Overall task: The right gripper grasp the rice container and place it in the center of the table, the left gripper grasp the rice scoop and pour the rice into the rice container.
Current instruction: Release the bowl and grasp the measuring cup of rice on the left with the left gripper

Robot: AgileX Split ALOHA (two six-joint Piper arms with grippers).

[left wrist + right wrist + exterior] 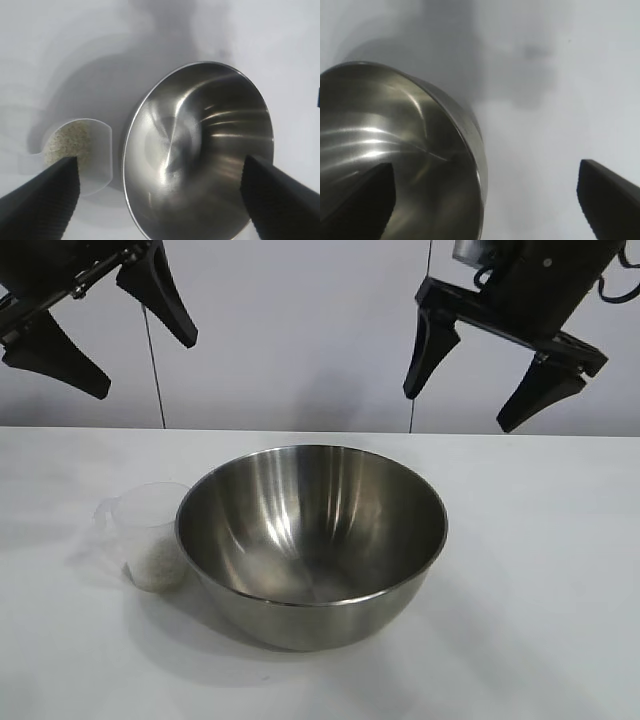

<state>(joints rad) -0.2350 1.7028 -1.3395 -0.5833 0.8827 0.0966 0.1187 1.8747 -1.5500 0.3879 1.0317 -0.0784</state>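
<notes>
The rice container (312,540), a large shiny steel bowl, stands empty near the middle of the white table (540,590). It also shows in the left wrist view (200,150) and the right wrist view (395,165). The rice scoop (148,535), a small clear plastic cup, stands upright against the bowl's left side with rice (160,565) in it; the left wrist view shows the rice (70,142) too. My left gripper (100,335) hangs open and empty high at the upper left. My right gripper (462,405) hangs open and empty high at the upper right.
A pale wall with vertical seams stands behind the table's far edge (500,432). White tabletop stretches to the right of the bowl and in front of it.
</notes>
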